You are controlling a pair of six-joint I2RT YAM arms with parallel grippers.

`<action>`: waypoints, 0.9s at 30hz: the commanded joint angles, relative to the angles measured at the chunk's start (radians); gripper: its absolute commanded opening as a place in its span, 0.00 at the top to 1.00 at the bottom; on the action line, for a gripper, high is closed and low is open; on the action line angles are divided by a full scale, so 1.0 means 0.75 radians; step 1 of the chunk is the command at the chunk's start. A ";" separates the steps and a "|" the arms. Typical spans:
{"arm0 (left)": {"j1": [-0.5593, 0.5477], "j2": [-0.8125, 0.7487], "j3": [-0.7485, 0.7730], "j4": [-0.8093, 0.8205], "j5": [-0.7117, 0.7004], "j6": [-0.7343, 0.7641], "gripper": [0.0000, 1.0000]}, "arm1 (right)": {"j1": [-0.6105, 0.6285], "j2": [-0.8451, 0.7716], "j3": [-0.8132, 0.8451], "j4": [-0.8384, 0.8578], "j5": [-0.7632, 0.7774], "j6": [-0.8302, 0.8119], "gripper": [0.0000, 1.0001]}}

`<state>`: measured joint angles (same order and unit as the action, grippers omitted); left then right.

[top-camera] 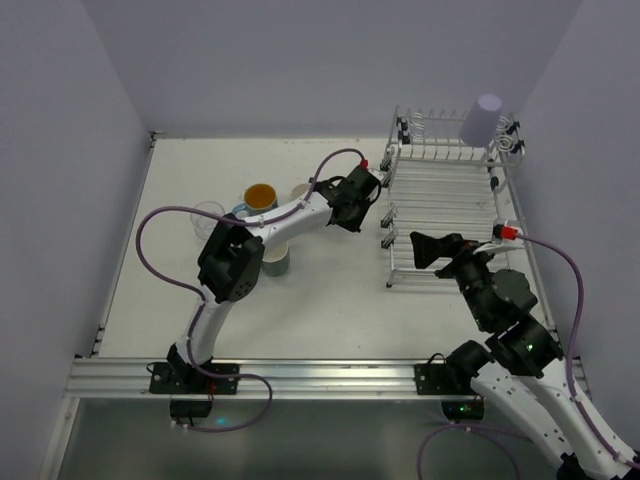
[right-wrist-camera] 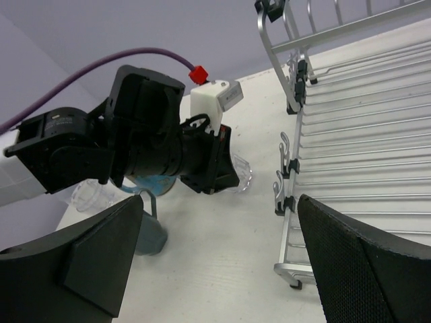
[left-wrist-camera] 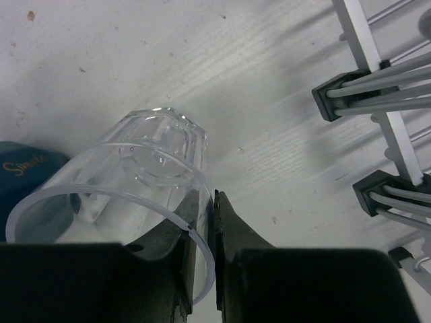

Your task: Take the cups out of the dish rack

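My left gripper point(top-camera: 365, 190) is shut on the rim wall of a clear glass point(left-wrist-camera: 135, 175) and holds it tilted above the table, just left of the dish rack point(top-camera: 450, 200). One finger is inside the glass and one outside. The glass also shows in the right wrist view point(right-wrist-camera: 242, 176). A lavender tumbler point(top-camera: 482, 120) stands upside down on the rack's upper tier at the back right. My right gripper point(top-camera: 425, 248) is open and empty at the rack's front left edge, its fingers point(right-wrist-camera: 363, 262) wide apart.
On the table left of the rack stand a blue mug with an orange inside point(top-camera: 259, 197), a clear glass point(top-camera: 208, 215), a small pale cup point(top-camera: 300, 192) and a dark teal mug point(top-camera: 277, 260). The rack's rail point(left-wrist-camera: 390, 114) lies right of the held glass.
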<state>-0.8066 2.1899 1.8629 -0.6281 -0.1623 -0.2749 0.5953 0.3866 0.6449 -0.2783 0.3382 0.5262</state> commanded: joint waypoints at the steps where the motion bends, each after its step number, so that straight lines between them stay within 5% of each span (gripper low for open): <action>1: -0.004 0.011 0.085 -0.046 -0.047 0.047 0.84 | -0.004 -0.061 -0.003 0.050 0.107 -0.025 0.01; 5: -0.004 0.029 0.091 -0.056 -0.066 0.054 0.79 | -0.004 -0.068 0.001 0.048 0.101 -0.035 0.01; 12: -0.004 -0.001 0.093 -0.056 -0.078 0.060 0.54 | -0.002 -0.043 0.011 0.048 0.095 -0.033 0.01; 19: -0.004 -0.134 0.046 -0.016 -0.097 0.056 0.45 | -0.002 0.024 0.097 0.036 0.120 -0.080 0.01; 24: -0.006 -0.430 -0.048 0.115 -0.072 -0.010 0.27 | -0.008 0.159 0.189 0.009 0.185 -0.166 0.01; 27: -0.006 -0.722 -0.351 0.349 0.034 -0.043 0.23 | -0.031 0.225 0.263 0.001 0.216 -0.203 0.01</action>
<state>-0.8074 1.9121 1.7401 -0.5793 -0.2016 -0.2729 0.5903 0.5179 0.7689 -0.2855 0.4377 0.4267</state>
